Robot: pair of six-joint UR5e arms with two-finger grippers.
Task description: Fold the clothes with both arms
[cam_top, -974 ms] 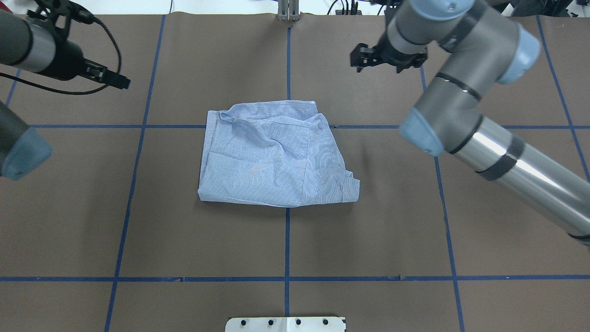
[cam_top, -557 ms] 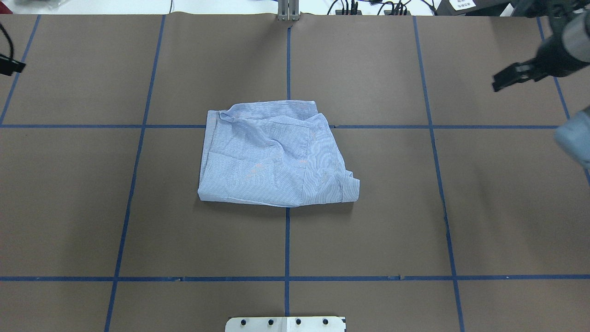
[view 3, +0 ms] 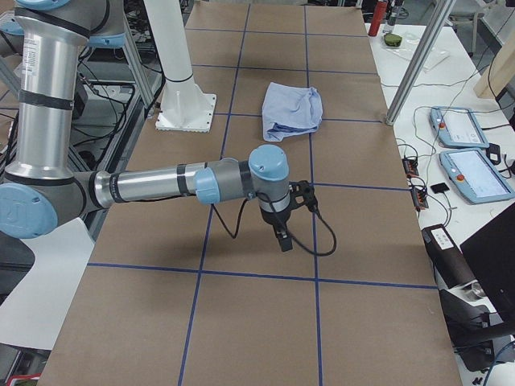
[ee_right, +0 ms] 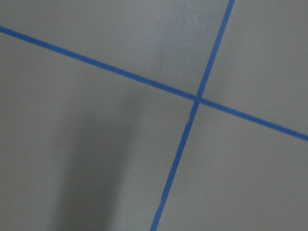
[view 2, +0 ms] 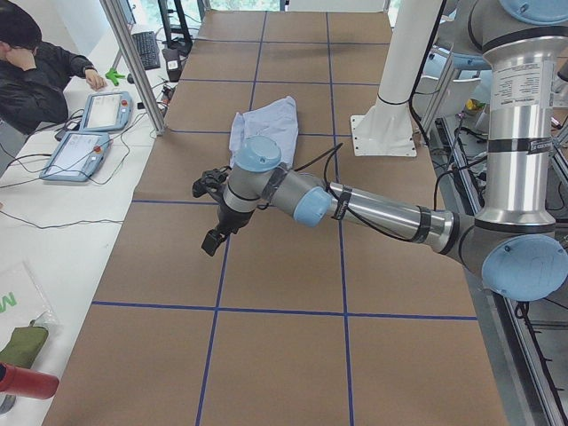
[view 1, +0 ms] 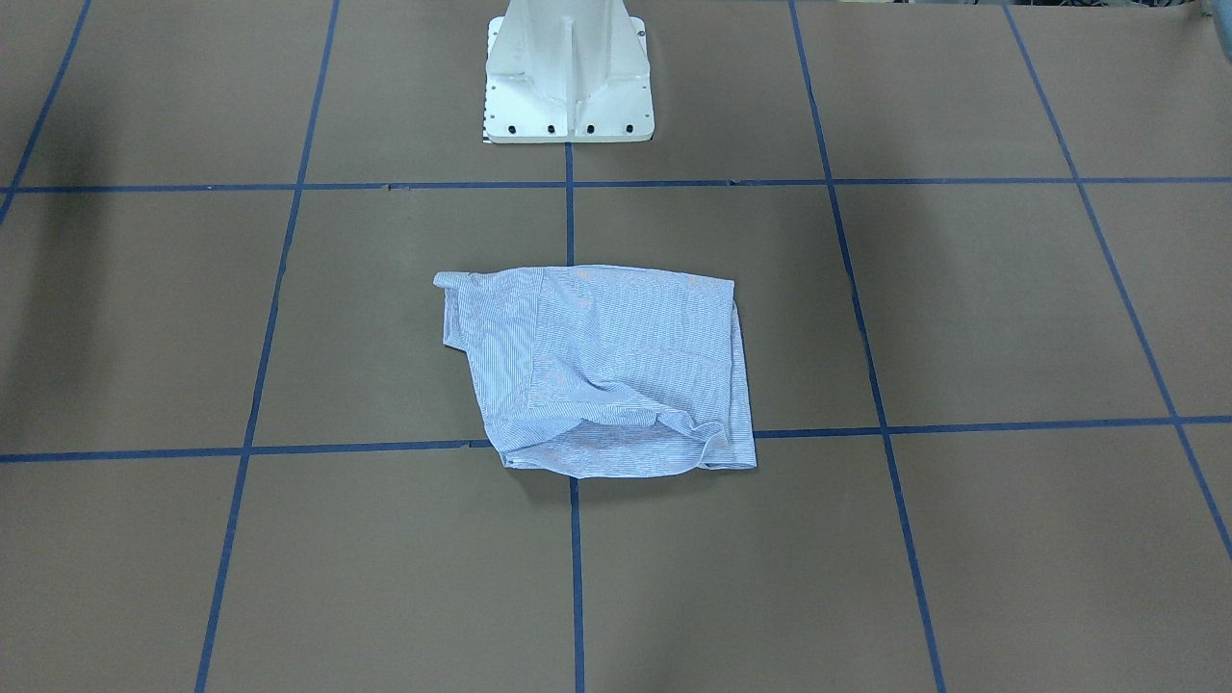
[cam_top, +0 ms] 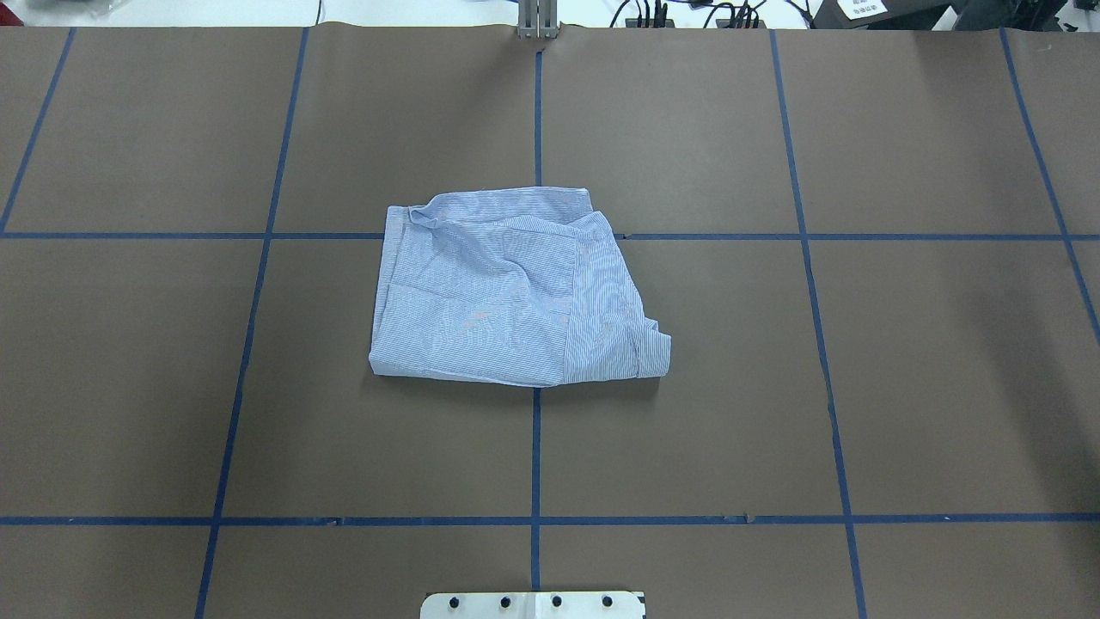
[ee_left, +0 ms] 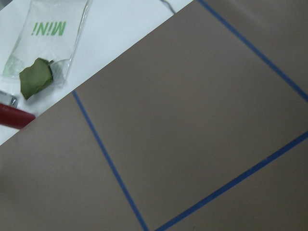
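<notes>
The light blue striped shirt (cam_top: 516, 288) is laid flat as a compact, roughly four-sided packet in the middle of the brown tabletop (cam_top: 773, 387), over a crossing of the blue tape lines (cam_top: 534, 447) and in front of the white pedestal base (view 1: 568, 77). Its layers are stacked on one another. A cuff-like corner is pushed out at one side and a soft wrinkle is raised along the far edge, so the fold is judged to be nearly or fully done, but not neat. No arm is seen in the two central views. The left arm (view 2: 382, 213) is stretched high toward its own end of the tabletop, and the right arm (view 3: 153, 186) toward the opposite end, both well apart from the shirt, probably so that the cloth is left uncovered for checking. The left gripper (view 2: 211, 240) and the right gripper (view 3: 282, 235) are pointed down at bare tabletop. No cloth is seen at them, but it cannot be told whether their fingers are apart or together.
</notes>
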